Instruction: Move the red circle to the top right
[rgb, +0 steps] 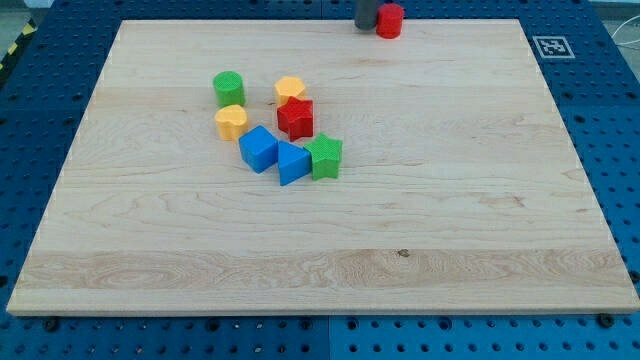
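Observation:
The red circle (390, 20) stands at the top edge of the wooden board (450, 200), a little right of centre. My tip (365, 27) is the lower end of the dark rod at the view's top, right beside the red circle on its left, touching or nearly touching it. The rod's upper part is cut off by the frame.
A cluster sits left of centre: green circle (229, 88), yellow hexagon (290, 89), red star (295, 118), yellow heart (231, 122), blue cube (259, 149), blue triangle (292, 163), green star (324, 156). A marker tag (551, 46) lies at the top right corner.

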